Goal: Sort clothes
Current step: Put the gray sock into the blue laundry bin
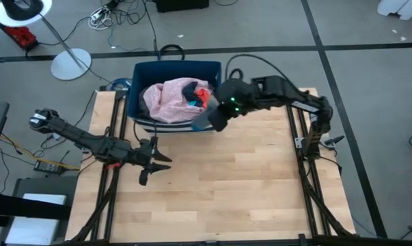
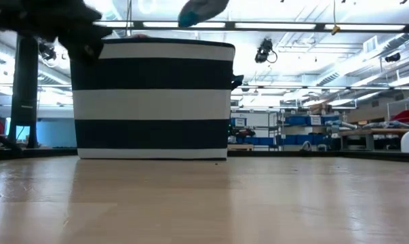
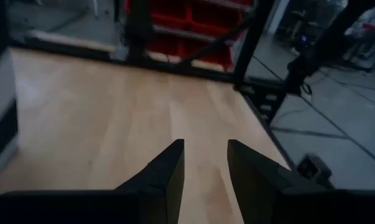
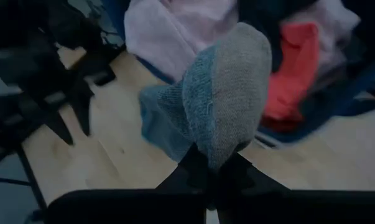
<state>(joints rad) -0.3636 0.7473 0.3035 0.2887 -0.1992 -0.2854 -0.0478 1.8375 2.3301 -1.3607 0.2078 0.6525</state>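
Note:
A grey and blue sock is up in the air at the near right corner of the dark blue bin, and my right gripper is shut on it. In the low view the sock shows above the striped bin's rim. Inside the bin lie a pink garment, a red-orange piece and dark pieces. My left gripper stands open over bare tabletop at the left; its fingers have nothing between them. My right gripper pinches one end of the sock between its two fingers. The fingers slant downward from the table's right side. The rest of the sock reaches out past the fingertips, lifted clear of the table and of the bin.
The bin stands at the table's far edge, left of the middle, a handle on its far side. Bare wooden tabletop lies in front of it. Black frame rails run along the left and right edges. A lamp stand is on the floor beyond.

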